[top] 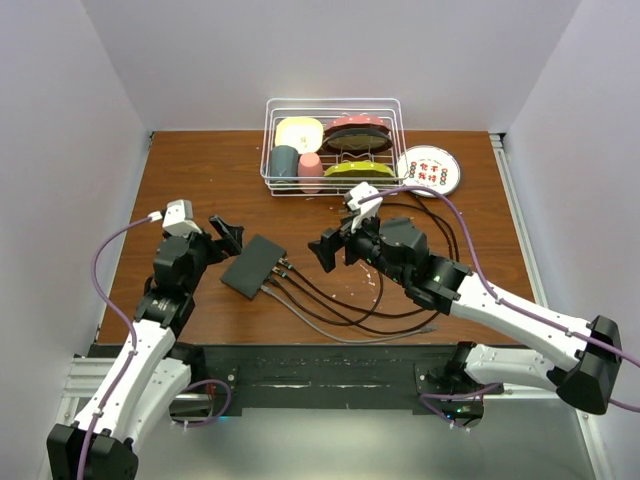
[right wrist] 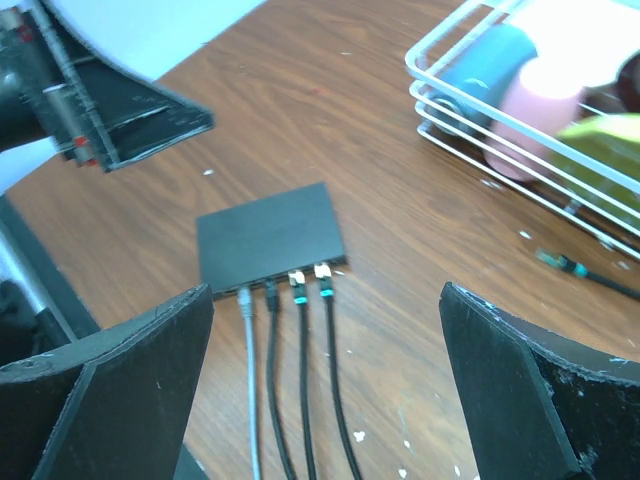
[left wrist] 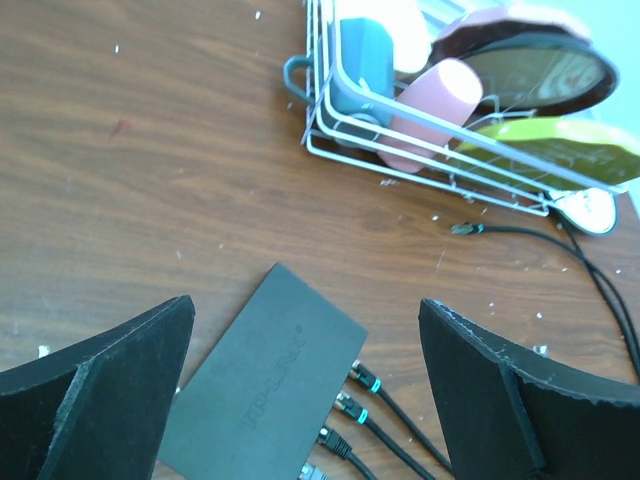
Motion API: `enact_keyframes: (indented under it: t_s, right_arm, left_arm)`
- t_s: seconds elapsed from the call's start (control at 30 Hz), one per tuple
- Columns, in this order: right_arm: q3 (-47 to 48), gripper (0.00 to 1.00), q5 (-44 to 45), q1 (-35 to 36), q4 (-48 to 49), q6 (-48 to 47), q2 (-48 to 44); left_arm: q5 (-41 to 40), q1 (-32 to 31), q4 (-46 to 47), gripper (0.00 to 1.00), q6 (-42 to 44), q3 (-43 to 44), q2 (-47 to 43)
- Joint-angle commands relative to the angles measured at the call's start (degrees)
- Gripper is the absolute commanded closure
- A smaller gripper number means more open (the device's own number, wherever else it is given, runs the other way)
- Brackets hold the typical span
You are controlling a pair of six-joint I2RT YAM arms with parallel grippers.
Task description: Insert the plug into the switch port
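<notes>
A flat black switch point(top: 254, 266) lies slightly left of centre on the wooden table point(top: 180, 180), turned at an angle, with its socket edge facing right and near. The right wrist view shows four plugs point(right wrist: 296, 281) sitting in that edge side by side, one grey, one dark and two with teal collars. Their cables point(top: 330, 305) trail off to the right and near. The left gripper point(top: 228, 235) hovers just left and far of the switch with its jaws wide apart and nothing between them. The right gripper point(top: 328, 248) hovers to the right of the switch, above the cables, also with its jaws wide apart and empty. Farther off, a loose plug point(right wrist: 556, 264) on a dark cable lies on the table just near a white wire dish rack point(top: 330, 100) holding cups and plates. Judging from this, neither arm has a plug in hand, so the step is either finished or at a fresh pickup. If a free socket exists, which cannot be told here, the next move calls for gripping the loose plug and lining it up squarely with the socket edge.
</notes>
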Motion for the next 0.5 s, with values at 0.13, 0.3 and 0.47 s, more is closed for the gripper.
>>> enact_keyframes:
  t_s: [0.13, 0.3, 0.47]
  right_arm:
    - [-1.0, 0.01, 17.0, 0.1, -0.4, 5.2, -1.5]
    - [0.4, 0.01, 20.1, 0.1, -0.4, 5.4, -0.5]
    - [-1.0, 0.01, 19.0, 0.1, 1.5, 5.6, -1.5]
  left_arm:
    - [1.3, -0.1, 4.8, 0.0, -1.0, 0.0, 0.6]
    - [2.0, -0.1, 5.4, 0.0, -0.9, -0.2, 0.3]
    - [2.5, -0.1, 6.8, 0.0, -0.9, -1.1, -1.2]
